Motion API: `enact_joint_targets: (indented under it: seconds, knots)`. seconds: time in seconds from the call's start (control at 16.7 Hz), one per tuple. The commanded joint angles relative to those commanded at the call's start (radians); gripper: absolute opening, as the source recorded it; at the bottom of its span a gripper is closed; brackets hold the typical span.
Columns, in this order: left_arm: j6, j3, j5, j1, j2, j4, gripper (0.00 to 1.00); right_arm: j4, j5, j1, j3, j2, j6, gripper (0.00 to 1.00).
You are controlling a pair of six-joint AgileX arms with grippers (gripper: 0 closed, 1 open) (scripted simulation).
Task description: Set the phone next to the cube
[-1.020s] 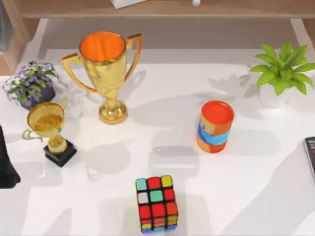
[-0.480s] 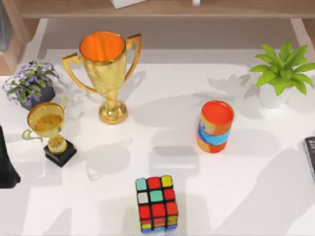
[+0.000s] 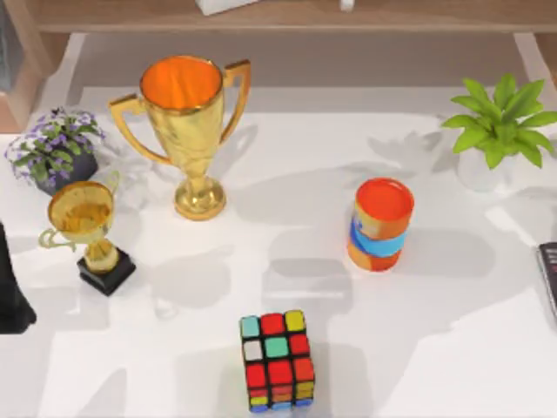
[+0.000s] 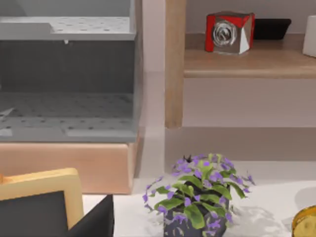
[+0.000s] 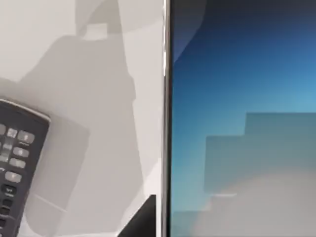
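2 things matter for this task, and they lie well apart. The phone (image 5: 242,113) is off the tabletop (image 5: 98,98), held in the right gripper, with its blue screen turned up and its thin silver rim running along the side. Because it is so flat, it is judged that it had to be taken across its narrow sides. A grey remote (image 5: 17,163) lies just beside it, on the other side of a strip of bare tabletop, so little room is left for a mistake there. A dark wedge (image 5: 145,219) at the rim of the phone is perhaps part of the right gripper; this gripper is already holding the phone.

The cube (image 3: 277,361) stands far to the left of the right gripper, near the front edge, with free tabletop on both of its sides. The banded can (image 3: 379,225) stands behind it and a little to the right, so a low carry is judged to be safer in front of the can. The step in hand is judged to be the carry of the held phone toward the cube; nothing is set down yet.

The left arm (image 3: 10,296) is parked at the left edge, facing a purple flower pot (image 4: 197,202); its gripper state cannot be told.
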Motion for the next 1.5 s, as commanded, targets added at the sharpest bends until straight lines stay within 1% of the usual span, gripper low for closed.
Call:
enact_joint_targets:
  seconds: [0.48,0.96,1.26,1.5]
  knots:
    - [0.0,0.0,0.0,0.0,0.0,0.0,1.0,-0.054,0.002,0.37,-0.047,-0.151,0.509,0.0]
    - [0.0,0.0,0.0,0.0,0.0,0.0,1.0,-0.104,0.01,0.735,-0.147,-0.195,1.02,0.0]
    - [0.0,0.0,0.0,0.0,0.0,0.0,1.0,-0.118,0.017,0.885,-0.21,-0.167,1.252,0.0]
    - [0.0,0.0,0.0,0.0,0.0,0.0,1.0,-0.12,0.022,0.941,-0.243,-0.137,1.348,0.0]
